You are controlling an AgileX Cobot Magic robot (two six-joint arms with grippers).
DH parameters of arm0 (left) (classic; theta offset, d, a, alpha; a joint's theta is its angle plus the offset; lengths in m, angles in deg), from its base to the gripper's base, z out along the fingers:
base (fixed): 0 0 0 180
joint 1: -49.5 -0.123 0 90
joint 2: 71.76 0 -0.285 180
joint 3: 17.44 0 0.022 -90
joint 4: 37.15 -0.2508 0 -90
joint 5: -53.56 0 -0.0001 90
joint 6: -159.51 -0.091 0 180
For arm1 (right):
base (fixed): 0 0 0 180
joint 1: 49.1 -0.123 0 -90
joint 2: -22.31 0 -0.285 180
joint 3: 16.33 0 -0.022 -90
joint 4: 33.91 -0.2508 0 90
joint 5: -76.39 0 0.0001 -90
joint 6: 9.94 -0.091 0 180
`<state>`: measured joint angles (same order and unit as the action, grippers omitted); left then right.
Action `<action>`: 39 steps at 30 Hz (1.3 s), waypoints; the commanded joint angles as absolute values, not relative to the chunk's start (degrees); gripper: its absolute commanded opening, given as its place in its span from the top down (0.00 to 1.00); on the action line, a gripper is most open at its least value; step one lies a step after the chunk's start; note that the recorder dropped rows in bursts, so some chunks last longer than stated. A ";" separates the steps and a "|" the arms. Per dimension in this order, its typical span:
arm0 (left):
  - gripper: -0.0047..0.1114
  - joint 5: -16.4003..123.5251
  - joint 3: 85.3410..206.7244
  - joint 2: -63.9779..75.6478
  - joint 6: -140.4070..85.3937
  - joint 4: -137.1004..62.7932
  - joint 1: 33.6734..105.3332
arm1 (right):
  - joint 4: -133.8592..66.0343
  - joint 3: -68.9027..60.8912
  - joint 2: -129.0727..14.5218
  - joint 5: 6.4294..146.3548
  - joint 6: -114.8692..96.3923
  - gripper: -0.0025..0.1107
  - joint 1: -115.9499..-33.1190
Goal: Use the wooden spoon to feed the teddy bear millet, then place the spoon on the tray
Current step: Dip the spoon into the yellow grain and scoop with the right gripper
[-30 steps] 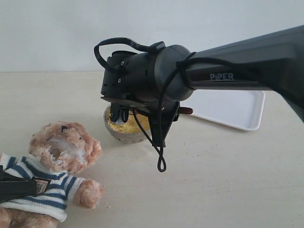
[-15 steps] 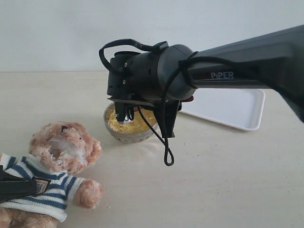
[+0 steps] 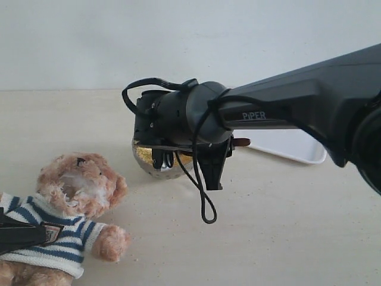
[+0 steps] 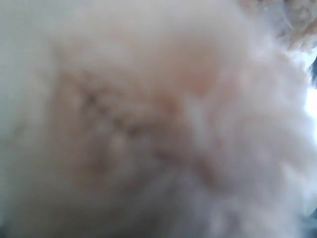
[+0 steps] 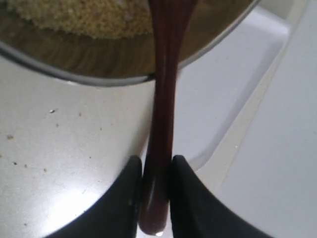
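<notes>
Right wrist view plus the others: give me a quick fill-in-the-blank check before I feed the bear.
The right gripper is shut on the ____'s handle.
The spoon crosses the rim of the bowl holding ____.
Fur of the ____ fills the left wrist view.
Beyond the bowl lies the white ____.
Missing: spoon; millet; bear; tray.
</notes>
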<state>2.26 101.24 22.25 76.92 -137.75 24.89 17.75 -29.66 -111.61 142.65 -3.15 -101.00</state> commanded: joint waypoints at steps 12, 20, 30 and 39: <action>0.91 1.14 101.02 21.75 76.71 -137.10 24.72 | 7.38 -34.04 -111.34 144.58 -0.26 0.97 -101.03; 0.91 1.14 101.02 21.75 76.71 -137.10 24.72 | 5.57 -34.04 -111.34 145.18 1.52 0.97 -101.03; 0.91 1.14 101.02 21.75 76.71 -137.10 24.72 | 5.60 -35.74 -111.20 146.04 1.08 0.97 -100.92; 0.91 1.14 101.02 21.75 76.71 -137.10 24.72 | 5.70 -40.16 -111.20 146.35 1.20 0.97 -100.92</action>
